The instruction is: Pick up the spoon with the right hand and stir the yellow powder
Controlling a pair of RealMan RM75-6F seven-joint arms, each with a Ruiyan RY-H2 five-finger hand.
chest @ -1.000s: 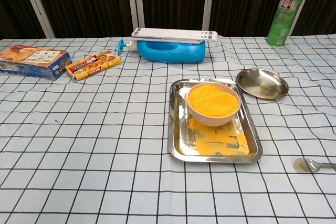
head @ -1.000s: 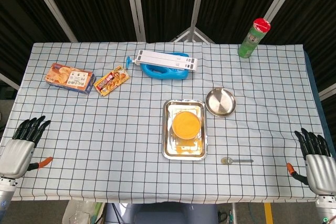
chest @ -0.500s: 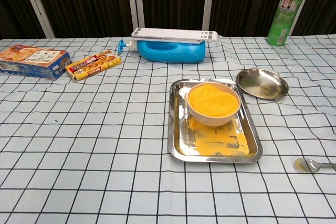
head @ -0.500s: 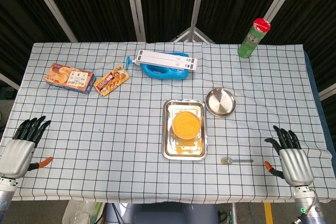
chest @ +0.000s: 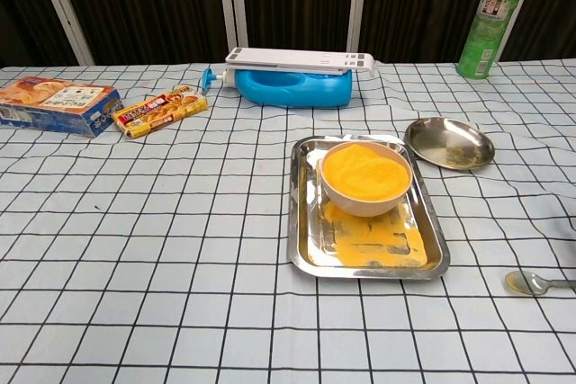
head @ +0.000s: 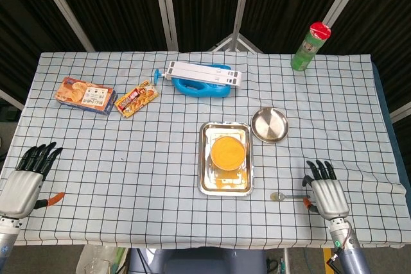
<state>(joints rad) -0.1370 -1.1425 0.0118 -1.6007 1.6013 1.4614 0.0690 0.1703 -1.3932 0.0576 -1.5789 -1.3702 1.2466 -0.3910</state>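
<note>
A small metal spoon lies flat on the checked cloth, right of the steel tray; in the chest view the spoon is at the right edge. A white bowl of yellow powder stands in the tray, with spilled powder around it; the chest view shows the same bowl. My right hand hovers open just right of the spoon's handle, fingers spread, holding nothing. My left hand is held open above the near left table edge. The chest view shows just a sliver of my right hand at the right edge.
An empty steel dish sits right of the tray. A blue bottle with a long white object on top lies at the back centre, a green canister at the back right, a biscuit box and snack packet at the back left.
My right hand has moved left along the near edge, from the table's right corner to just beside the spoon's handle. The left hand and all objects stayed put.
</note>
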